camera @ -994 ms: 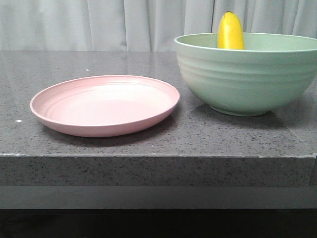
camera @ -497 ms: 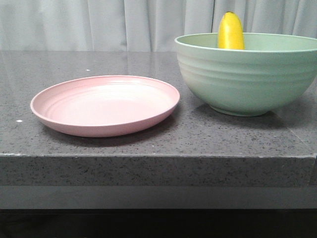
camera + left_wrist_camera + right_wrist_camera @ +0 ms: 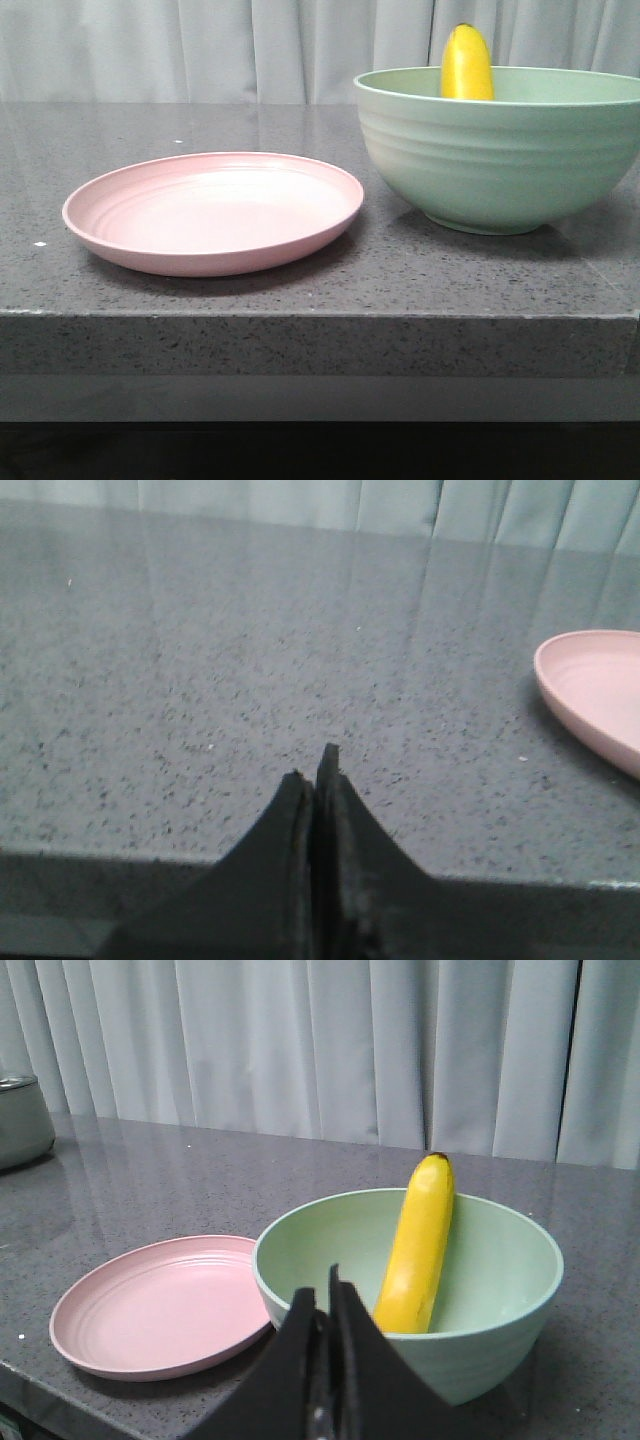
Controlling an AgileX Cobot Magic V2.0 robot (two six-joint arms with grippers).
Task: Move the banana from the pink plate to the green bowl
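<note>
The yellow banana (image 3: 467, 64) stands on end inside the green bowl (image 3: 500, 160), leaning on its far wall; it also shows in the right wrist view (image 3: 416, 1250) in the bowl (image 3: 500, 1330). The pink plate (image 3: 212, 210) lies empty to the left of the bowl, and shows in the right wrist view (image 3: 160, 1305) and at the edge of the left wrist view (image 3: 595, 695). My left gripper (image 3: 314, 770) is shut and empty, over the table's front edge, left of the plate. My right gripper (image 3: 322, 1295) is shut and empty, in front of the bowl. Neither gripper shows in the front view.
The dark speckled stone table (image 3: 300, 290) has its front edge close to the plate. A pale curtain (image 3: 200, 50) hangs behind. A metal container (image 3: 22, 1120) stands at the far left of the table in the right wrist view.
</note>
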